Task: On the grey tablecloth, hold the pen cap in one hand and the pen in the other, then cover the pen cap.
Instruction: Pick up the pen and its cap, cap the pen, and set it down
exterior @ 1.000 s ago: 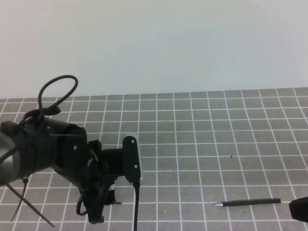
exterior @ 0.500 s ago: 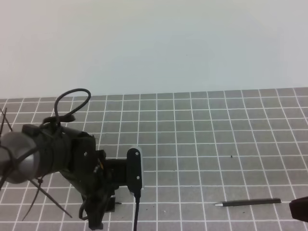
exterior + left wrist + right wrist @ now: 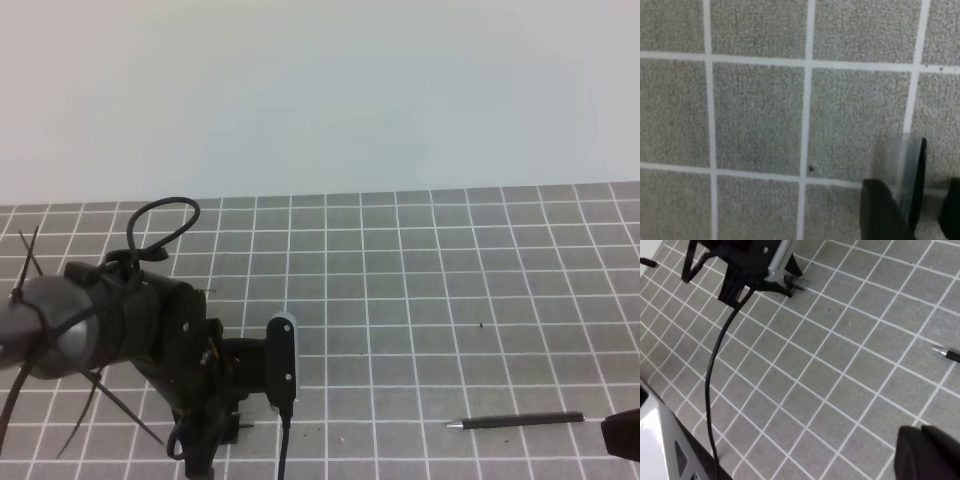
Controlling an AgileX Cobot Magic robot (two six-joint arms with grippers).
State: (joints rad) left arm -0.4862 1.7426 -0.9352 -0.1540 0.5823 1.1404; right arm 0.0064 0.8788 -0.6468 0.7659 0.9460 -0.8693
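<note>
pen cap pickup — handling notes

the short dark pen cap with a greyish translucent section (image 3: 910,175) lies on the flat grey tablecloth printed with thin white grid lines (image 3: 760,115), at the lower right of the left wrist view, between the two dark fingertips (image 3: 880,210) of the left gripper (image 3: 915,212). the jaws stand apart on either side of it; no contact is visible. judged by its look, the cap is light, rigid plastic with a smooth, likely slippery barrel; a firm but modest pinch across the middle of the body, clear of the thin clip, should hold it. a grip near either end could flick it away.

the long thin black stick pen with a silver pointed tip (image 3: 515,421) lies flat, well apart from the cap, on the right of the high view. it looks light and stiff and may roll — take it mid-shaft.

the right gripper (image 3: 927,452) sits near the pen's tail end, jaws together and empty.

in the right wrist view the cap (image 3: 796,283) is only a small dark shape under the left arm.
</note>
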